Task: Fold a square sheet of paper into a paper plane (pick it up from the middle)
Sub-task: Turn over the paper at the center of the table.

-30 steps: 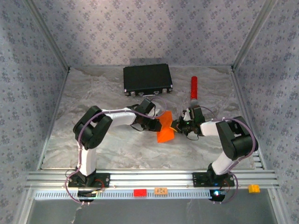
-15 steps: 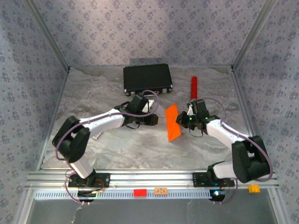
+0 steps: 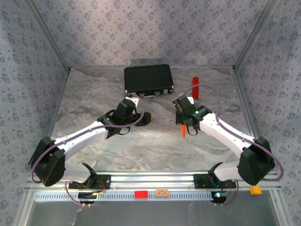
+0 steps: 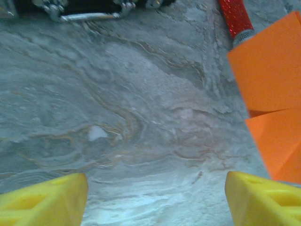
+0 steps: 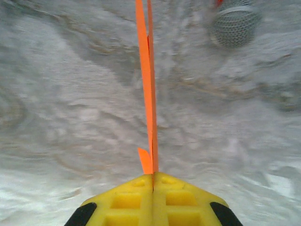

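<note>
The orange paper (image 5: 148, 84) is very light and thin, and I think it bends or tears if it is pulled hard. It is folded flat, so it should be a bit stiffer along the fold, but the loose end can flop. The right gripper (image 5: 153, 178) has its jaws pressed tight together on one end of the paper. The paper sticks out from them, seen from its thin edge, over the middle of the table (image 3: 94, 103), a little toward the right side. It looks lifted off the table, not lying on it. In the left wrist view the paper shows as flat orange flaps at the right. The left gripper (image 4: 156, 183) has its jaws wide apart with nothing between them. It hangs over bare table near the paper, on its left, with a gap between them. A good place to take hold, I think, is on the fold near the middle, with a soft pinch on the flat sides, because the open edges can slip apart and crumple. The black case (image 3: 148, 80) sits at the far edge of the table. The red cylinder (image 3: 195, 87) lies near the far right, close behind the right gripper. The room toward the near edge and the left side is wide, so moves that way look safest.
</note>
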`<action>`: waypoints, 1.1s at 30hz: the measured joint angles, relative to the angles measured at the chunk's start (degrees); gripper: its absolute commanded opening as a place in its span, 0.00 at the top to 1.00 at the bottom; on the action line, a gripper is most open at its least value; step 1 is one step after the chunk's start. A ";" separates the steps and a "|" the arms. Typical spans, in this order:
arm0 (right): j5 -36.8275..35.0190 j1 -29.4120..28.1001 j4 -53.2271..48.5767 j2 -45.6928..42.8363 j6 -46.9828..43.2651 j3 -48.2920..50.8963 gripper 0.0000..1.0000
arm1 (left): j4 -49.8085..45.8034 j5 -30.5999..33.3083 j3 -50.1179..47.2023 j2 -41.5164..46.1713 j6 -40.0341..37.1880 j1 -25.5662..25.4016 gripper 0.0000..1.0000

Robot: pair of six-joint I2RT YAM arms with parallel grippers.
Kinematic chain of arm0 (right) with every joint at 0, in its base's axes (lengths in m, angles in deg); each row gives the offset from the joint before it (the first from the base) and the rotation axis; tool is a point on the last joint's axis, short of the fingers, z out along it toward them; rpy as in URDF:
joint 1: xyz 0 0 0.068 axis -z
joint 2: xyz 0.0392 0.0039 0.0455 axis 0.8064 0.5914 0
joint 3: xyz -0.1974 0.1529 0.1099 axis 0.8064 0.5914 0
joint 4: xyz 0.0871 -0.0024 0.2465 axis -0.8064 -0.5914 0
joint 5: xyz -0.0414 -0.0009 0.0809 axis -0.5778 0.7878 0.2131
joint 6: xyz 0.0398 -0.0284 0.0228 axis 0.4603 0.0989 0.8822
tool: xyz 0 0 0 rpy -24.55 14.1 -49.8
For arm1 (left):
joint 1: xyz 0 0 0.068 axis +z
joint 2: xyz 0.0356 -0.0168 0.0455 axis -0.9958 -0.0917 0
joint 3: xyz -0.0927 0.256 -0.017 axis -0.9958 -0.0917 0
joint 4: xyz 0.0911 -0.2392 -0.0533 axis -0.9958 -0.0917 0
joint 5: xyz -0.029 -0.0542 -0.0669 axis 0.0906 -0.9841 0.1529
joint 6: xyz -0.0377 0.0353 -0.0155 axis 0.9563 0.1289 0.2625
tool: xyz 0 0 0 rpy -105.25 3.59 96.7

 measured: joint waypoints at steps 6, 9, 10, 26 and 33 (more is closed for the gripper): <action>-15.04 -7.87 -8.15 10.16 0.04 -5.64 0.96 | 0.42 8.00 -4.50 6.27 2.71 1.11 0.00; -16.70 -10.73 -8.76 15.26 -0.07 -7.78 0.95 | 0.31 12.50 -7.34 10.82 4.33 1.55 0.00; -16.72 -11.67 -8.70 17.09 -0.31 -8.63 0.94 | 0.02 13.97 -8.07 12.48 4.76 1.79 0.00; 9.68 -11.74 9.77 22.10 -0.98 -7.78 0.60 | -3.89 21.35 -11.30 17.42 7.50 5.64 0.00; 27.87 0.13 22.34 9.73 1.73 6.60 0.55 | -3.87 16.72 -11.28 13.11 7.52 7.26 0.00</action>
